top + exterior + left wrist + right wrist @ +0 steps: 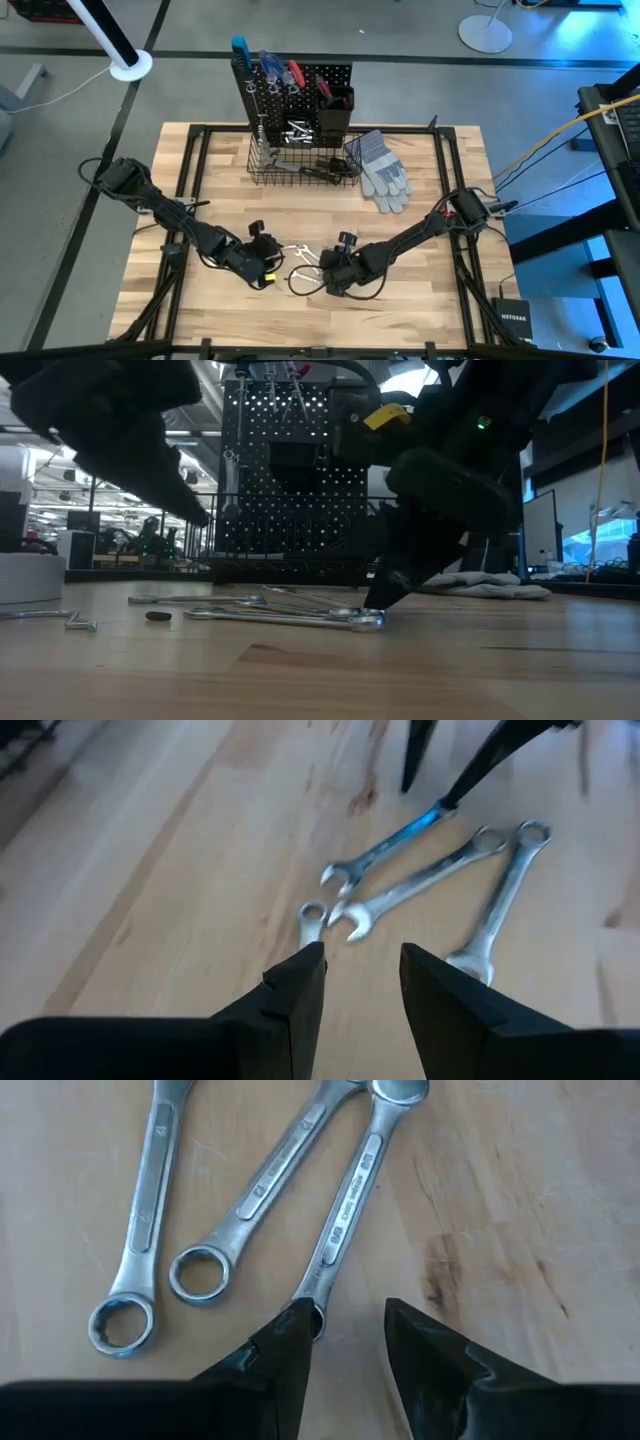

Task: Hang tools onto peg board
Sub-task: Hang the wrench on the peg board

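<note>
Four silver wrenches [270, 1180] lie flat on the wooden table [420, 300], fanned out between my two grippers [303, 262]. My right gripper [350, 1315] stands open, slanting down over the end of the rightmost wrench [345, 1205]; bare wood shows between its fingers. My left gripper [362, 955] is open too, just left of the wrenches [420, 885], with nothing between its fingers. The black peg board [300, 95] stands upright at the far edge with screwdrivers [280, 68] and small wrenches on it. My right gripper has one fingertip [300, 1325] over the near end of the rightmost wrench [325, 1285], coming slanting from above. The fingertip hides that end, so I cannot tell whether it touches. The wrench lies flat on the table [290, 617].
A black wire basket [300, 165] with tools stands at the peg board's foot, and a black bin [337, 105] hangs on the board. Grey work gloves [382, 170] lie right of the basket. Small hex keys [75, 620] lie left of the wrenches.
</note>
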Controlling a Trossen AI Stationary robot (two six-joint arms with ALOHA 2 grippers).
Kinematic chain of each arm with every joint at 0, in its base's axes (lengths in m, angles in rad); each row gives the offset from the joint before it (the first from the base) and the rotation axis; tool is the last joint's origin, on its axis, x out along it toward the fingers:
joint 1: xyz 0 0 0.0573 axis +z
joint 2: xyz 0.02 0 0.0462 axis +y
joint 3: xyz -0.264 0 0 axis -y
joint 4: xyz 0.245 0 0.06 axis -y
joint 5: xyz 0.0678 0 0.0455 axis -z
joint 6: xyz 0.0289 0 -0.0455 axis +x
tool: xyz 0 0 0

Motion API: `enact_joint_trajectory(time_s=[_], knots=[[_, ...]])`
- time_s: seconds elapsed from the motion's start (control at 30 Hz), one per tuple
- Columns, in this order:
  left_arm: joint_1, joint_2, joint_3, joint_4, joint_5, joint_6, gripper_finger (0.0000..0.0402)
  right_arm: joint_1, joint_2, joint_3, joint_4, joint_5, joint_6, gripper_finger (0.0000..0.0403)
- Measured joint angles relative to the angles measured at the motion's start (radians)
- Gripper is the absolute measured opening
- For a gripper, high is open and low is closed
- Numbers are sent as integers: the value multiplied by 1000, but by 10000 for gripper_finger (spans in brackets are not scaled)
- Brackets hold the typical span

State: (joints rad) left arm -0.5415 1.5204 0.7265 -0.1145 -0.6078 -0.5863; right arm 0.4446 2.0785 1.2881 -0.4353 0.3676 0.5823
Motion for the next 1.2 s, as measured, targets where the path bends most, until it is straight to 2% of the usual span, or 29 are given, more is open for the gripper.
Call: enact_joint_trajectory(time_s=[0.2,0.4,0.53,0.9,1.1,1.2], knots=[[47,0,0,103,56,115,125,0,2,-1,-4,-6,-7,137],[157,0,30,112,214,271,125,0,3,-3,-7,-6,-10,137],[213,14,70,109,281,349,125,0,3,-3,-8,-6,-15,137],[253,284,261,83,394,558,125,0,3,-5,-8,-10,-32,137],[294,344,326,9,443,564,125,0,3,-5,-8,-11,-31,137],[318,362,326,8,519,564,125,0,3,-5,-8,-11,-31,137]])
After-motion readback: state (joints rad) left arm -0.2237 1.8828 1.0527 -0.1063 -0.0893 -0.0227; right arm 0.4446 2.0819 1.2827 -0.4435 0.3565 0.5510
